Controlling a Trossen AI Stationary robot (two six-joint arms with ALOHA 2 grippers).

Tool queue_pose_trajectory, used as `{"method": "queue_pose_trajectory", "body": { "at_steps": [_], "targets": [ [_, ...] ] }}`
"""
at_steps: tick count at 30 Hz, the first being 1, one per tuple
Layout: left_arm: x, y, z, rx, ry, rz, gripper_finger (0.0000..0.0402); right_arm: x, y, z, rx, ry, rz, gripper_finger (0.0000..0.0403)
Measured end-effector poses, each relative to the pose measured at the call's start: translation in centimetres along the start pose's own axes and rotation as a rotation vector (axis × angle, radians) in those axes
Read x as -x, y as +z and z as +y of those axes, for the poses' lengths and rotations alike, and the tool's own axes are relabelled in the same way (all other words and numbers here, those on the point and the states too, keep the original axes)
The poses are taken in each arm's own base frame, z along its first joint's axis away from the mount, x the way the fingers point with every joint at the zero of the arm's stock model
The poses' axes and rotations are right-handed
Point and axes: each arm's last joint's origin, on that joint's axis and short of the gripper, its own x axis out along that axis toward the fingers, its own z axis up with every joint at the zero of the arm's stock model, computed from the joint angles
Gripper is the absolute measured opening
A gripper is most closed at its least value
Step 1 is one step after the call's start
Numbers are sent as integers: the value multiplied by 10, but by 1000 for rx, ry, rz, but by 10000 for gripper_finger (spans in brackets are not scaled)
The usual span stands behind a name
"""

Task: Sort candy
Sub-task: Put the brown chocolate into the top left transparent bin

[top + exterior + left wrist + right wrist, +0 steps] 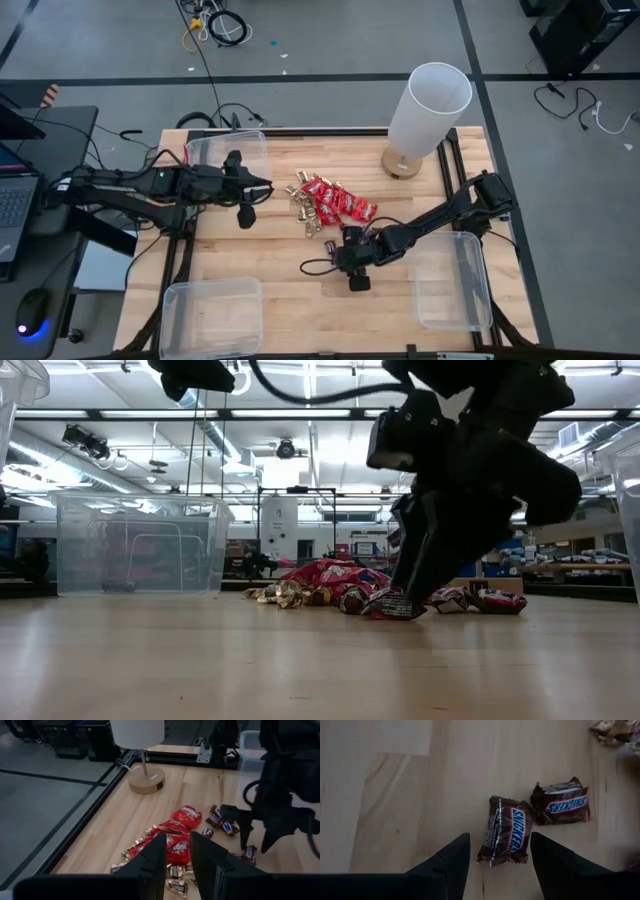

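Right wrist view: I'm straddling a Snickers mini bar (506, 836) beside the candy pile (328, 205) with the right gripper (500, 851), fingers apart; next, closing. Left gripper (177, 857) is hovering, fingers slightly apart.

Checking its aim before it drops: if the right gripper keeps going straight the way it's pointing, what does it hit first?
Most likely the dark mini bar, lying on the table between the open fingers of the right gripper; a second bar lies just beyond.

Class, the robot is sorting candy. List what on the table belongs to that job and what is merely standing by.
Belongs to the job:
red packets
gold-foil pieces
Snickers mini bars
clear bins
right gripper, jaws open over a bar

Just standing by:
white lamp
laptop
mouse
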Motion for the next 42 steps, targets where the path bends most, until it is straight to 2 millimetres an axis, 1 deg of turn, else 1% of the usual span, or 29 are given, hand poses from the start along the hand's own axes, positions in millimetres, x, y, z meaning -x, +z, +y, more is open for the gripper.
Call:
{"method": "queue_pose_trajectory", "body": {
  "at_steps": [6,10,15,24,35,39,42],
  "targets": [
    [1,0,-4,-9,-22,0,87,0,1,-5,-21,-5,-4,188],
    [2,-1,-6,-13,-30,-1,87,-1,2,-9,-32,-3,-1,173],
    [2,-1,-7,-14,-35,-1,87,-1,2,-11,-34,5,12,146],
    [2,-1,-7,-14,-34,-2,87,-1,1,-11,-26,4,20,85],
    [2,-1,-7,-14,-34,-1,87,-2,1,-12,24,4,20,19],
    [-2,-2,-8,-20,-32,13,87,1,2,-13,48,3,17,3],
    [-8,-3,-11,-30,-30,34,87,8,4,-14,49,1,3,3]
  ]
}}
